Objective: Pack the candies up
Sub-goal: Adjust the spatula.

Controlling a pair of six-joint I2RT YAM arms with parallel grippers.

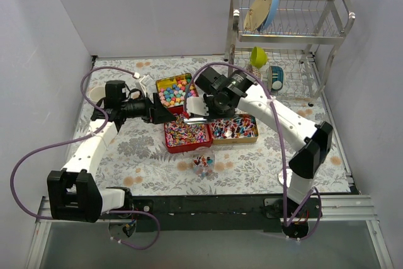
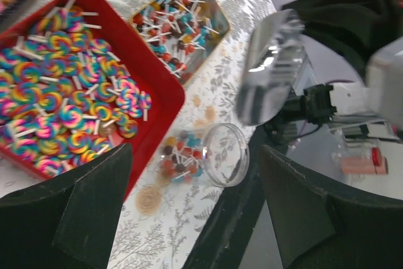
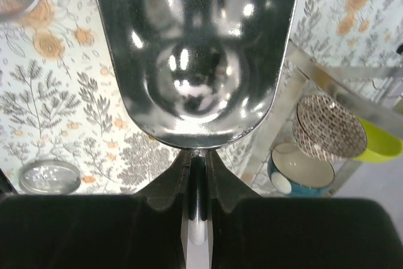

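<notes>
Right pincer (image 3: pixel 198 177) is pinching the empty scoop (image 3: pixel 195 48) by its handle; left pincer (image 2: pixel 195 149) is hanging spread. Candies (image 2: pixel 63 111) are lying in tins (image 2: pixel 178 96), few in the cup (image 2: pixel 217 155). Advisable: dipping shallowly, lifting level, pouring slowly.

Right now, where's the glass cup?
Top view: the cup sits near-centre on the table, just in front of the red tin, with a few candies inside.
</notes>
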